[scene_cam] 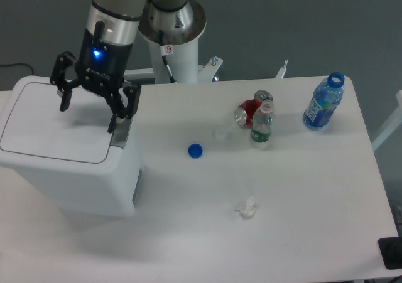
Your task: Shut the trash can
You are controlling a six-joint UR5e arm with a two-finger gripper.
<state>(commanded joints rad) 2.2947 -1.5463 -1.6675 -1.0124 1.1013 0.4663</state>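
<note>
A single fixed camera looks down from high in front of the white table (301,195), facing the arm's pedestal (173,38) at the far edge, close enough that the trash can (63,164) fills the left side and the tabletop spans the frame.

The trash can (66,160) is seen lid-down at the left — the gripper (88,111) is spread wide above it.
</note>
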